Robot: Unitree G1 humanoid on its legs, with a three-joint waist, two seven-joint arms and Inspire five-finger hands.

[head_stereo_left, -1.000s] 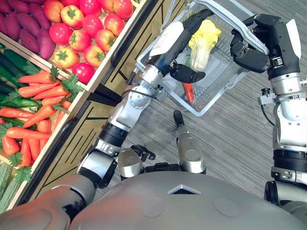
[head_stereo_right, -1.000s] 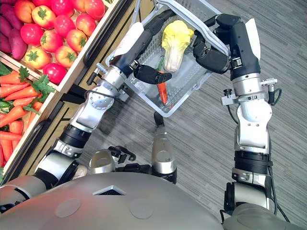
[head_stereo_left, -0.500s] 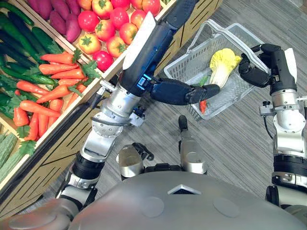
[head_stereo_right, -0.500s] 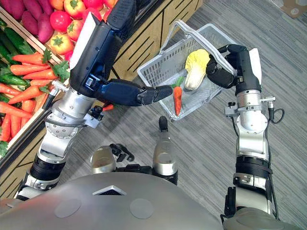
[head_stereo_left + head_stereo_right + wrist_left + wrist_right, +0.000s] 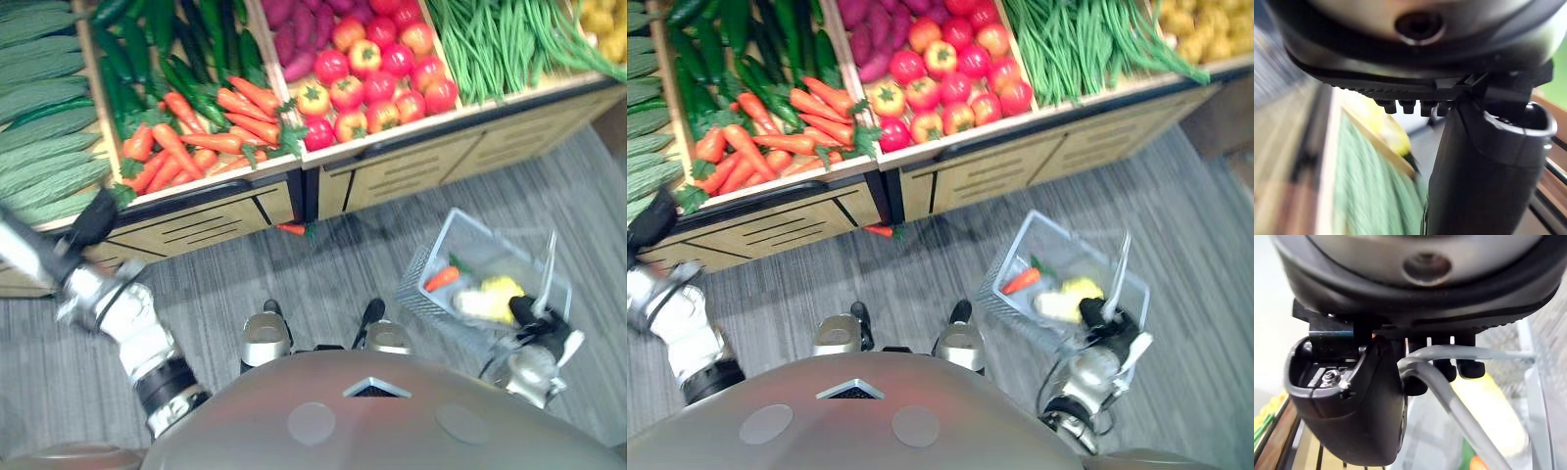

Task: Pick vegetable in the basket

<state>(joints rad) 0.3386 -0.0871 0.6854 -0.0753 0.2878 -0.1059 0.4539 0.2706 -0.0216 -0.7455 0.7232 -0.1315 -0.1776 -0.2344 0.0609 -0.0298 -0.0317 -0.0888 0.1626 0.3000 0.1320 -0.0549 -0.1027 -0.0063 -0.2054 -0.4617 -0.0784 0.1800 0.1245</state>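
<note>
Produce fills the sloped wooden display in front of the robot: carrots point(image 5: 186, 137), dark cucumbers point(image 5: 147, 49), tomatoes point(image 5: 377, 83), purple sweet potatoes point(image 5: 294, 24) and green beans point(image 5: 490, 44). One stray carrot point(image 5: 291, 228) lies at the foot of the stand. The plastic basket point(image 5: 428, 247) hangs low on the robot's right, well apart from the display. The right hand point(image 5: 534, 315) carries it, with its fingers point(image 5: 1469, 368) hooked round the grey handle point(image 5: 1469, 352). A carrot point(image 5: 441, 278) and a pale napa cabbage point(image 5: 487, 298) already lie side by side in the basket. The left hand point(image 5: 1484, 171) is out at the robot's left near the stand. Its fingers point(image 5: 1408, 106) look loose and empty, though the wrist view is too close and smeared to be sure. The step in hand is probably the left arm drawing back after placing a vegetable. To pick another well, the left hand should come down over one piece lying on top of its pile, such as an outer carrot, and close along its length so the neighbours stay put. The right hand should hold the handle firmly and the basket level, so that the two vegetables inside do not roll. A loose grip on a tapered carrot could let it slip.
</note>
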